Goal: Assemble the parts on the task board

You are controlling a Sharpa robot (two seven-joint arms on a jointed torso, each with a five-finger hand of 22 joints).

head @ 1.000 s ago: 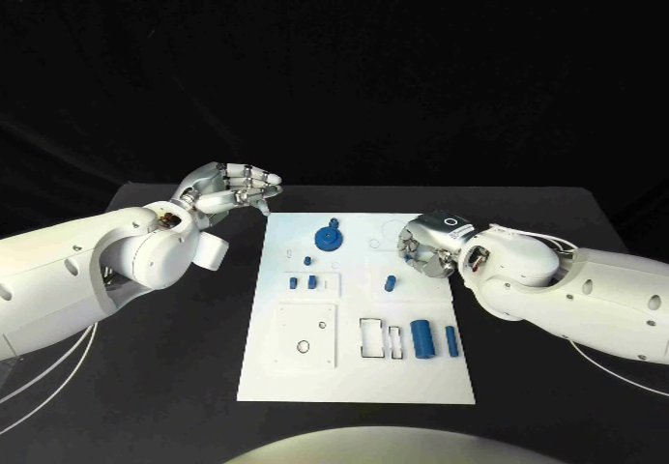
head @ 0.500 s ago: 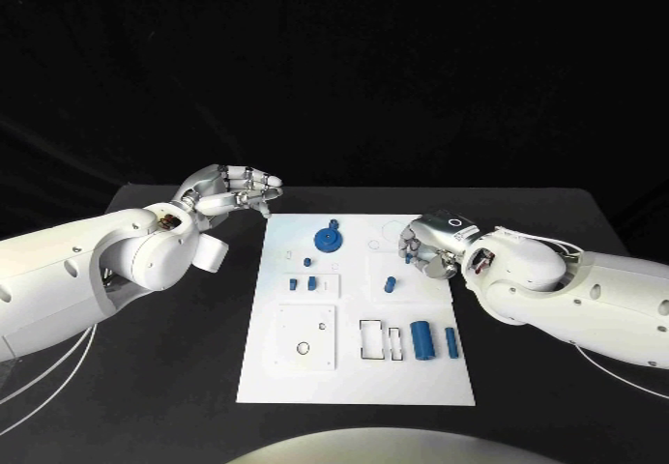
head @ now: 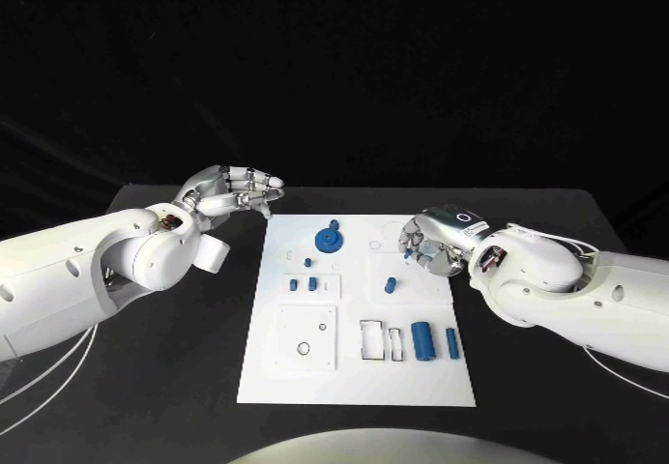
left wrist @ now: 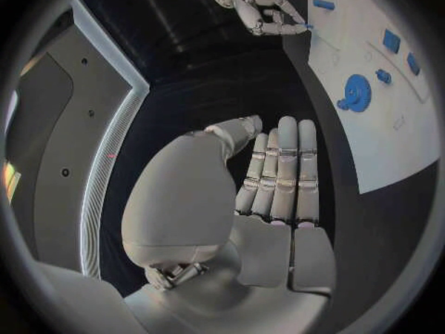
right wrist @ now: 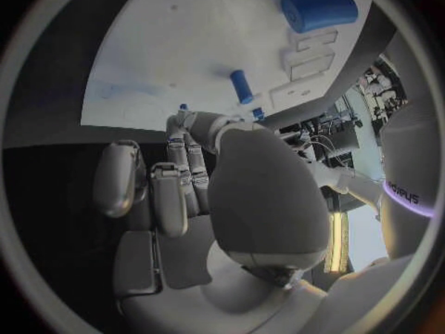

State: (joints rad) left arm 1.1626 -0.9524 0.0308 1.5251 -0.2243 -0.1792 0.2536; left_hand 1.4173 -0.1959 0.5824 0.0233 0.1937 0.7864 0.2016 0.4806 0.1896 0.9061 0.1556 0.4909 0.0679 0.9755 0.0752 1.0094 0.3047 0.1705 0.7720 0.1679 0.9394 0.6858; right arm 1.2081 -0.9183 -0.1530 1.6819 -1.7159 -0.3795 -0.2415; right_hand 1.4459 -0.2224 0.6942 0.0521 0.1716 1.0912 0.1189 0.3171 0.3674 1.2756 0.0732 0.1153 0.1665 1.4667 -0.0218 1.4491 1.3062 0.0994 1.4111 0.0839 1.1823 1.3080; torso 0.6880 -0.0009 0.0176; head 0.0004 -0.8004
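The head view is lit from above and in front: the task board (head: 356,319) glows bright and even at the centre of the frame, while the counter (head: 167,367) stays dim and the upper half falls into black. Soft highlights sit on both white arms, with little shadow under the blue parts. Both wrist views bend straight edges toward their dark circular rims, and lit strips glare at their edges.

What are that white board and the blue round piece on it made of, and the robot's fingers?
The task board looks like matte white plastic: flat and glare-free. The blue gear seems plastic too, evenly coloured and dull. The right hand looks like brushed silver metal with a soft sheen, though painted plastic is possible.
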